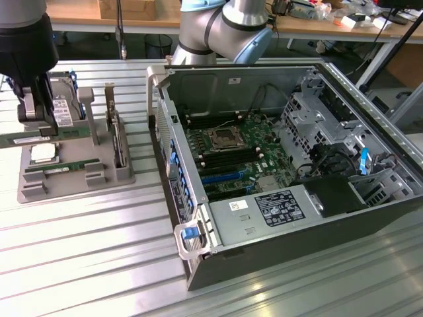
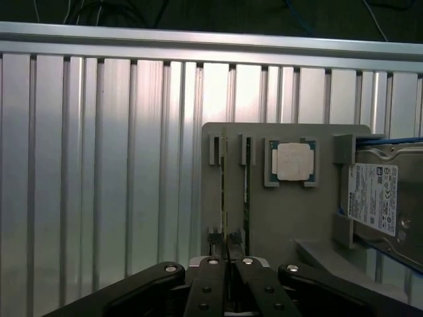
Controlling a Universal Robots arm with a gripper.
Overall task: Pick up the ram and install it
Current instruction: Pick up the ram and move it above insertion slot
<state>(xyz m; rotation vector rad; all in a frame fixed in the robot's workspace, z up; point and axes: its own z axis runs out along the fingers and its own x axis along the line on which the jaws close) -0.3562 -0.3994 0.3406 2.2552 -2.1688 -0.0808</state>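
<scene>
CPU chip (image 2: 292, 162) on tray (image 2: 284, 218) | hard drive (image 2: 373, 198) beside | open case (image 1: 218, 86)

Two ram sticks (image 1: 26, 139) (image 1: 58, 170), one CPU (image 1: 43, 153), drive (image 1: 63, 113), case (image 1: 277, 251)

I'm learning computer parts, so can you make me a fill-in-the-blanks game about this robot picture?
The claw is ___ on the ram.
A second ram lies in the ___ holder.
The computer case is ___, so its motherboard shows.
Missing words: shut; gray; open.
</scene>
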